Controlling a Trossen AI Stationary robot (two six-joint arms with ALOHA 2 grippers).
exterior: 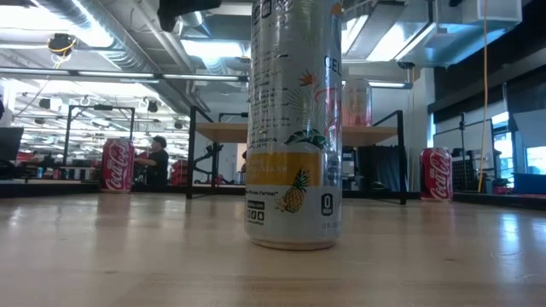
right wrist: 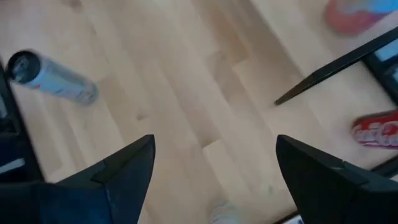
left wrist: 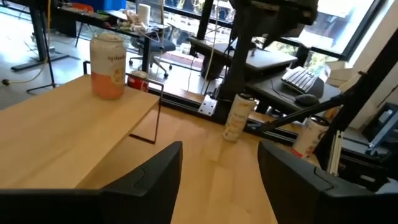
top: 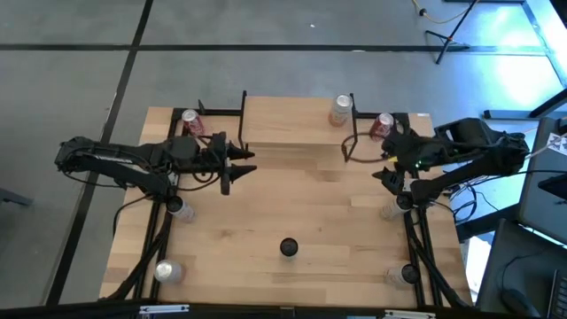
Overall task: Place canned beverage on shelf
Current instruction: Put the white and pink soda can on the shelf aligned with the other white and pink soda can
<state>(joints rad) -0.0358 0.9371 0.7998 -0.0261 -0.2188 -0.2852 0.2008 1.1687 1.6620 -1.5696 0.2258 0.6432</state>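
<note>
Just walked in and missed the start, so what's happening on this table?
Neither arm holds anything now. The left gripper hovers open at the front left corner of the small raised light-wood shelf; the right gripper hovers open near its right end. One pale can already stands on the shelf; red cola cans and slim pale cans wait on the table.

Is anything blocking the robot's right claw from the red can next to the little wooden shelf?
Nothing visible. The right gripper, fingers open, hangs just in front of the red soda can beside the raised light-wood shelf; only bare tabletop lies between them.
</note>
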